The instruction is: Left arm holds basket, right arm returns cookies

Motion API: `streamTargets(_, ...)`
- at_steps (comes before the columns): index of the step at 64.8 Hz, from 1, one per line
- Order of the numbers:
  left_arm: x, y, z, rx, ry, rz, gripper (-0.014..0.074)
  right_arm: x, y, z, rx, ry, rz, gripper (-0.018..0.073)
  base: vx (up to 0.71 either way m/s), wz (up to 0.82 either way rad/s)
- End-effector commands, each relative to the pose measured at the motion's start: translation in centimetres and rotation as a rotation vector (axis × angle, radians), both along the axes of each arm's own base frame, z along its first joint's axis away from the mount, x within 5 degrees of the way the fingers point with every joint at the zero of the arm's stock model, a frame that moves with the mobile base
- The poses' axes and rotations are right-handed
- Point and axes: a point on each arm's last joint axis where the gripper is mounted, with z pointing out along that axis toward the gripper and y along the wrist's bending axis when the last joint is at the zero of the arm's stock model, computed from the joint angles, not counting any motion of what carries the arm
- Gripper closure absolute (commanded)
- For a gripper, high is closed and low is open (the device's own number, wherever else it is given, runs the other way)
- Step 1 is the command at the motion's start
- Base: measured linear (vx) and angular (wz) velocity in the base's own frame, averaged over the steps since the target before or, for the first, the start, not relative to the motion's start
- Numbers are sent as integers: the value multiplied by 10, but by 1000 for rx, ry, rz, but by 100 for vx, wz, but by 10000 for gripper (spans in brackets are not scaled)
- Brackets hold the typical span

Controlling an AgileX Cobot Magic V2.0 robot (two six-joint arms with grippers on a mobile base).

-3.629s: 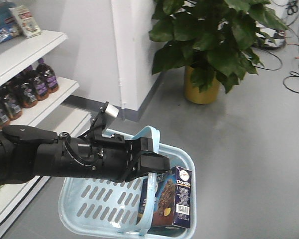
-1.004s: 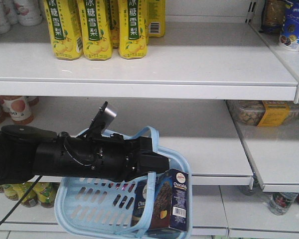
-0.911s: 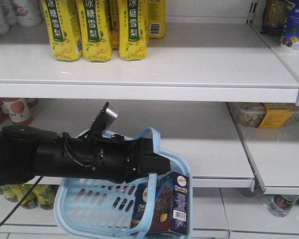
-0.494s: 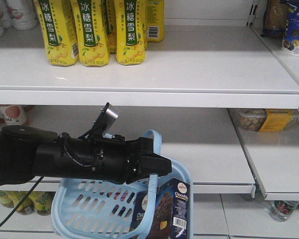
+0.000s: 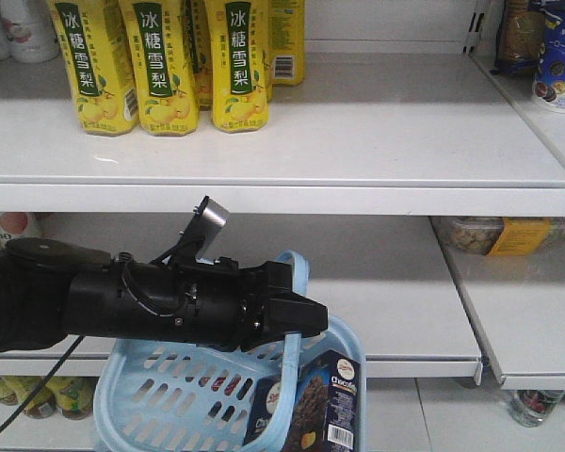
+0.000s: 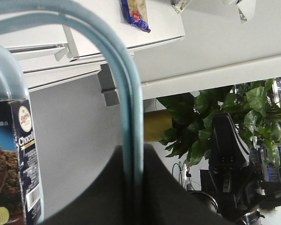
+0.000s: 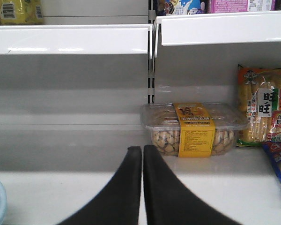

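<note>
Cookies, navy-brown box in basket, left end effector gripping handle, right end effector closed

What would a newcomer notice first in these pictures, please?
The thick black left arm fills the lower left of the front view, jaws clamped on the handle of a light blue basket with a dark cookie box standing in its right end. Behind it, yellow drink cartons line the top shelf at left.
</note>
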Motion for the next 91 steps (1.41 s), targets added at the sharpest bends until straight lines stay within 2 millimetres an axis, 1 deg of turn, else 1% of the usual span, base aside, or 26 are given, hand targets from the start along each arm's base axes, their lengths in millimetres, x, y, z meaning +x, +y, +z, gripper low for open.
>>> streamTargets(1, -1, 0, 28, -80, -81, 10, 603, -1, 1, 6, -4, -82, 9, 567, 3, -2)
streamTargets(91, -1, 0, 28, -80, -81, 10, 603, -1, 1, 6, -4, -83, 9, 567, 1, 0)
